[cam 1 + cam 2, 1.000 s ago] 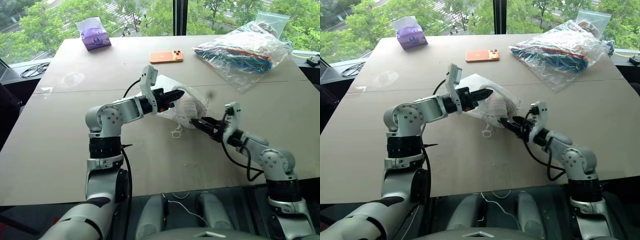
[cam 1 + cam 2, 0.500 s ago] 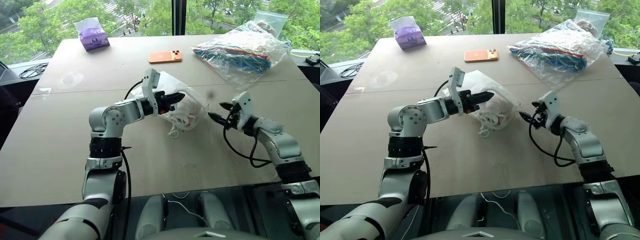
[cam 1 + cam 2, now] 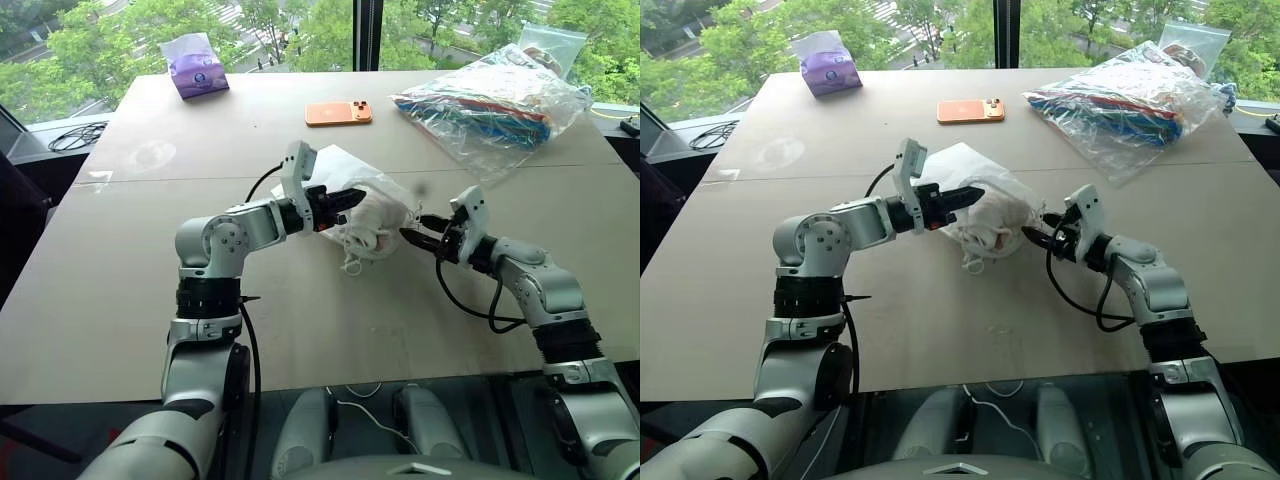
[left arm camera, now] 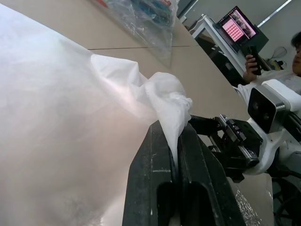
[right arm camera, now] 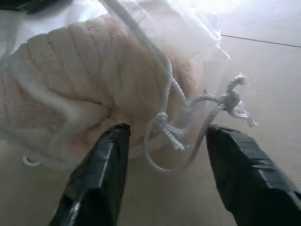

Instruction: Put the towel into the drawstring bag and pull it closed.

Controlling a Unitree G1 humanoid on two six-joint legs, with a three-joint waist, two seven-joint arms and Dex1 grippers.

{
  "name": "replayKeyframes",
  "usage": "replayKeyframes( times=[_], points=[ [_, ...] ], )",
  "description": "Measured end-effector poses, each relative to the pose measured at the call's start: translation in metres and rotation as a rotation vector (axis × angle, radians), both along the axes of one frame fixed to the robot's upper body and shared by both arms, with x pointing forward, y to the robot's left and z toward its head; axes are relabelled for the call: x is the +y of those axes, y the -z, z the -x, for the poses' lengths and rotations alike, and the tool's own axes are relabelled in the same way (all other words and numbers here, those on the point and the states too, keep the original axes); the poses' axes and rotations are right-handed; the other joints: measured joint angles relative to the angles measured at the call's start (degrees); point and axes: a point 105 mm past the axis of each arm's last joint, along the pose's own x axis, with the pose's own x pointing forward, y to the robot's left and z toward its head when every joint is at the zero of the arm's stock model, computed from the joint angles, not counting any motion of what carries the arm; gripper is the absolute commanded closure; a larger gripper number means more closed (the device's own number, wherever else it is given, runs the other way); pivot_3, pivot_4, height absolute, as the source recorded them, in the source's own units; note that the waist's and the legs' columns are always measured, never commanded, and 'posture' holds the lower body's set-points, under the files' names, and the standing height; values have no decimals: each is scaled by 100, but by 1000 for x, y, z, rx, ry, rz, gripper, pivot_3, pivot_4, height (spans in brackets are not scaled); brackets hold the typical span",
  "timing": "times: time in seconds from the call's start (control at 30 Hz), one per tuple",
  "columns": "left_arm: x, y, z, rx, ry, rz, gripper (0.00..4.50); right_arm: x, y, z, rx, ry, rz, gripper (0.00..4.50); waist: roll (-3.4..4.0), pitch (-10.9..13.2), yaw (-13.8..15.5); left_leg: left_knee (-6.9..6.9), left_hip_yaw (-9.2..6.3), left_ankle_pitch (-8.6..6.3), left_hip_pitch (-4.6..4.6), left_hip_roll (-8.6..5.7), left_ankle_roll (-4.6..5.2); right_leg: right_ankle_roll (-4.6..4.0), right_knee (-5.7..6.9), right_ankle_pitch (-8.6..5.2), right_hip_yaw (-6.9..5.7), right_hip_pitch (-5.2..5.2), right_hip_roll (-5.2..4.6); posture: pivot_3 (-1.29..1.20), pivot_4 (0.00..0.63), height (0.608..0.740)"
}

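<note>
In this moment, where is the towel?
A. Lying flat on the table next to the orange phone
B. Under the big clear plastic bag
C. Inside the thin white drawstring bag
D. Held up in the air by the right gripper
C: the ribbed towel shows through the thin fabric of the drawstring bag, with the bag's cord hanging in front of it, between the open fingers of the right gripper.

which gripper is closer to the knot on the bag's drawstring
Right. The right gripper has its open fingers on either side of the knotted cord, not yet gripping. The left gripper is shut on the drawstring bag fabric, farther from the knot.
</note>
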Motion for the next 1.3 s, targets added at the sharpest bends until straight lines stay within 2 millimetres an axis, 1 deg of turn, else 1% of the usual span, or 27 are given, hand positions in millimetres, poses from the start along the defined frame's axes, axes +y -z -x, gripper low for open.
replayKeyframes(
  times=[0.03,0.1,0.23,0.33,0.4,0.53,0.6,0.7,0.73,0.77,0.8,0.83,0.9,0.97,1.07,1.1,1.17,1.2,1.23,1.3],
  points=[
    [0,0,0,0,0,0,4500,-1,0,1,-5,-2,7,3567,0,0,2,0,0,0,0,0,0,0,0,0,0,0,0,0,150,740],
    [1,0,0,0,-1,-2,4500,-4,-2,3,-17,0,25,4438,0,0,4,0,-1,0,0,-1,0,0,0,0,-1,0,0,0,150,740],
    [1,1,0,-1,-4,-4,4500,-10,-7,9,-31,8,34,4438,0,0,5,0,0,0,0,0,1,0,0,0,0,0,0,0,150,740],
    [1,1,0,-10,-4,-10,4500,-13,-15,19,-21,0,-24,4438,0,0,11,0,-2,-1,-1,0,2,0,1,0,-2,0,0,0,150,740],
    [1,3,-1,-14,-3,-25,4500,-15,-21,22,-14,5,-64,4438,0,0,7,1,1,-4,0,-1,7,0,1,0,0,1,0,0,150,740],
    [-1,4,0,-31,8,-43,4500,-25,-33,18,-13,78,-173,4438,0,0,10,1,-2,-6,1,-1,11,0,5,0,-1,1,1,0,150,740],
    [-1,5,1,-54,23,-49,4500,-30,-47,10,-34,141,-271,4438,2,1,-10,0,3,-6,4,0,10,-1,11,0,4,0,2,0,150,740],
    [-3,5,9,-104,97,-12,3580,-36,-73,1,-84,203,-380,4500,2,1,-8,0,2,-4,4,1,7,-1,10,0,2,0,2,0,150,740],
    [-1,6,11,-147,120,-31,3133,-38,-78,0,-85,217,-416,4500,2,1,-1,-1,1,-2,4,1,3,-2,10,-1,-1,0,2,0,150,740],
    [2,6,10,-207,126,-79,2594,-38,-78,-1,-74,228,-436,4500,2,1,6,-1,1,0,3,-2,1,-2,8,-1,-2,0,4,0,150,740],
    [6,6,9,-260,120,-125,2150,-38,-76,-2,-57,234,-443,4500,3,1,11,-2,2,-1,3,-3,1,-3,7,-1,-1,0,3,0,150,740],
    [12,8,6,-345,108,-206,1722,-38,-70,-3,-25,248,-437,4500,4,1,14,-2,5,-1,3,-3,1,-3,5,-1,1,0,2,0,150,740],
    [20,7,5,-431,88,-245,1722,-41,-56,-3,26,277,-407,4500,4,1,27,-2,5,-6,0,1,10,-3,-1,-1,1,0,-3,0,150,740],
    [24,7,10,-438,85,-194,1722,-42,-43,-2,73,300,-391,4500,4,1,23,-1,5,-7,-4,2,12,-2,-5,0,1,0,-7,0,150,740],
    [27,5,29,-432,131,-106,1722,-44,-41,-3,87,327,-390,4500,5,1,-1,-2,5,-8,-3,6,13,-1,-7,0,2,0,-6,0,150,740],
    [27,8,37,-430,160,-115,1722,-45,-41,-3,90,328,-394,4500,5,1,-11,-3,6,-8,-1,7,14,-1,-6,0,2,0,-5,0,150,740],
    [24,30,50,-389,223,-203,1722,-45,-42,-2,93,336,-408,4500,9,-1,-10,-9,5,-8,4,8,14,-2,-3,-1,2,0,0,0,150,740],
    [23,43,53,-361,238,-254,1722,-46,-43,-2,93,338,-414,4500,10,0,-5,-9,3,-8,4,6,14,-2,-1,-1,1,0,2,0,150,740],
    [20,61,55,-323,252,-326,1722,-45,-43,-2,94,334,-419,4500,10,0,9,-8,0,-8,2,5,14,-2,1,-1,-2,1,3,0,150,740],
    [17,76,52,-306,240,-385,1722,-43,-45,-2,94,328,-427,4500,9,0,30,1,-1,-8,3,4,15,-2,5,0,-3,4,2,0,150,740]
  ],
)
